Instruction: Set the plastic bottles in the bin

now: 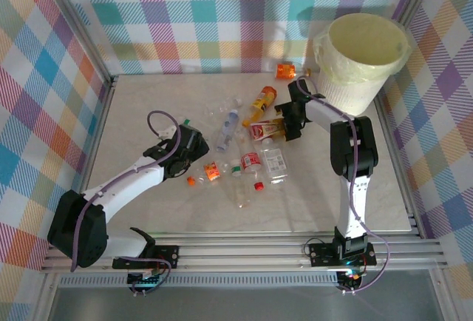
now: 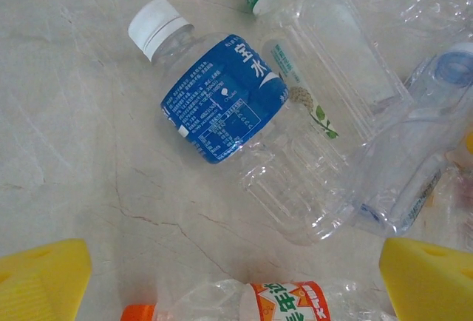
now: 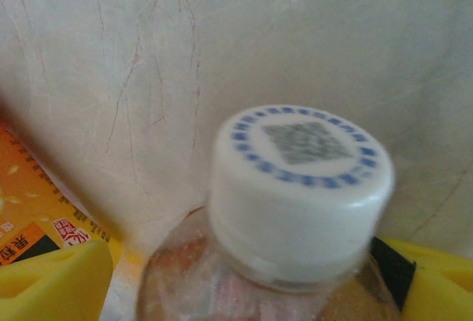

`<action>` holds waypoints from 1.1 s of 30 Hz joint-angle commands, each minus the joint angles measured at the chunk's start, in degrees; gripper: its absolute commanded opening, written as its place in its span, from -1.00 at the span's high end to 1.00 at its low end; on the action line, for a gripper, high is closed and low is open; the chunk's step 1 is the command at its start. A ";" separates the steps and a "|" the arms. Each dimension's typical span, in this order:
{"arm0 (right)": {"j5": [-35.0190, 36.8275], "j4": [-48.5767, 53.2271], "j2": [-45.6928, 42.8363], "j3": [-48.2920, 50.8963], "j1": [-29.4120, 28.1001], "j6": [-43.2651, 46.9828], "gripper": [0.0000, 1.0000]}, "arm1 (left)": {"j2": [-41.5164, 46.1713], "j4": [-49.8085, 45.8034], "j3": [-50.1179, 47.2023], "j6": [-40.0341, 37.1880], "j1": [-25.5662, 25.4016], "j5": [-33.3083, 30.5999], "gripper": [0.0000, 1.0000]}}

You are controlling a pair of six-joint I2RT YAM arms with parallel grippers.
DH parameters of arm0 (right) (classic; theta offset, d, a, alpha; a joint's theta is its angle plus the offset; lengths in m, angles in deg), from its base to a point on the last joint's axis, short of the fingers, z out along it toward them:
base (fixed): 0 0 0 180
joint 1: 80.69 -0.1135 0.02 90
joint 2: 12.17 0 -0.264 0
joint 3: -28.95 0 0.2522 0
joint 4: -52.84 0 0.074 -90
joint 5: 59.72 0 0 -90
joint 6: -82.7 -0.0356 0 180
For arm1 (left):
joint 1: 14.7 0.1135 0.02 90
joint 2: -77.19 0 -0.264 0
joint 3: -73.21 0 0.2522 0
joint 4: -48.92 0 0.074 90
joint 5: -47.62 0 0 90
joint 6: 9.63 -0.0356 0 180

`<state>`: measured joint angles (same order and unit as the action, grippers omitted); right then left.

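Surface: a pale marble-look table (image 1: 148, 106) closed in by pastel plaid walls (image 1: 222, 10).
Left gripper (image 1: 196, 149): low over the left edge of the litter, left of centre in the top view. In its wrist view (image 2: 236, 282) the yellow fingers (image 2: 41, 276) sit in the bottom corners, spread wide with nothing between the pads.
Below it: an orange-capped bottle (image 2: 281, 302) lies across the bottom edge. Above that a blue-label bottle (image 2: 222, 99) with a white cap lies flat, clear crushed ones pressed against its right side.
Plastic bottles (image 1: 247, 160): a loose scatter, crushed and lying on their sides in the middle of the table.
Right gripper (image 1: 287, 123): right of centre, still wide open around the neck of a white-capped bottle (image 3: 295, 188). In the top view this bottle (image 1: 264, 129) shows a red label.
Orange bottle (image 1: 262, 100): just up-left of that gripper.
Small orange bottle (image 1: 285, 70): near the bin's foot.
Bin (image 1: 355, 88): upright in the upper right corner, pale yellow bag folded over the rim, well apart from the scatter.
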<state>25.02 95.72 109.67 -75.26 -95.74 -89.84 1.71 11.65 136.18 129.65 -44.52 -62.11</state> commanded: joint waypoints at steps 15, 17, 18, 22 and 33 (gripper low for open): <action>6.43 -24.64 -21.87 21.83 0.55 13.31 -0.12 | 0.45 11.48 -0.33 -10.19 0.50 14.01 -1.00; 5.28 -27.87 -25.26 24.59 0.55 17.43 -0.06 | 0.53 13.45 -0.23 -10.98 0.23 16.08 -1.00; 5.10 -28.60 -26.72 25.63 0.48 19.01 -0.06 | 0.52 14.20 -0.01 -11.08 0.21 17.44 -1.00; 4.40 -33.13 -33.27 30.11 0.48 26.02 -0.01 | 0.77 22.08 0.28 -9.55 0.13 25.12 -1.00; 3.95 -38.07 -47.11 31.84 0.55 42.26 0.07 | -1.74 30.80 4.23 -8.95 -1.72 33.21 -1.00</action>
<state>28.95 61.39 65.17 -42.33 -95.39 -54.55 1.07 37.66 138.80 120.82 -45.70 -33.37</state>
